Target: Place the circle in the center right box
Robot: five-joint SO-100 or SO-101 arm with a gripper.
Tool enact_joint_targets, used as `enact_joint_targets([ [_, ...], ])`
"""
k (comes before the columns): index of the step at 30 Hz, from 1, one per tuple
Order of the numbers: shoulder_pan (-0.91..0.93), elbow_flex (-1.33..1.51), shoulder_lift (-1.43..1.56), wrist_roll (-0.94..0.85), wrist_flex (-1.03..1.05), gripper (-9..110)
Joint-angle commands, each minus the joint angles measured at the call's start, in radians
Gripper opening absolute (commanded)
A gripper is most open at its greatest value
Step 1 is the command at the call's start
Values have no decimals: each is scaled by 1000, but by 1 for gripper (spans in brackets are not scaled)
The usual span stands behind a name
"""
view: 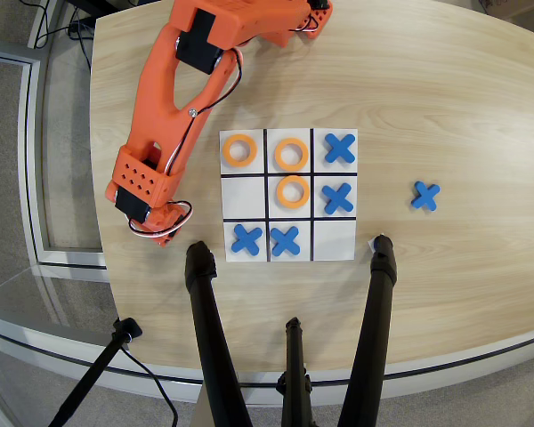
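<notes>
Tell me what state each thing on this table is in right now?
Orange robot arm: bent over the table left of the board; gripper nearly closed.
White 3x3 board: flat; two cells empty.
Three orange rings: flat in cells.
Four blue X pieces: flat in cells.
Fifth blue X: on bare wood.

Orange rings (pixel 291 154), blue crosses (pixel 339 148) (white, black-lined board (pixel 333 238))

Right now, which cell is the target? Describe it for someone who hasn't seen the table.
Find the 3x3 board on the wooden table. Overhead, take its left column, middle row: the center left box, bare white, below an orange ring and above a blue X.
</notes>
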Motion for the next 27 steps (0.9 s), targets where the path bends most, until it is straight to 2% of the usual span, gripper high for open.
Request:
enact_joint_targets([
  [1,-9,-17,3,-8,37,4],
  [4,-14,-17,8,-5,57,0],
  [11,-38,-51,37,46,95,0],
  [18,-83,-118,117,78,244,0],
  [22,-118,-37,244,69,318,0],
  [27,-192,209,497,78,307,0],
])
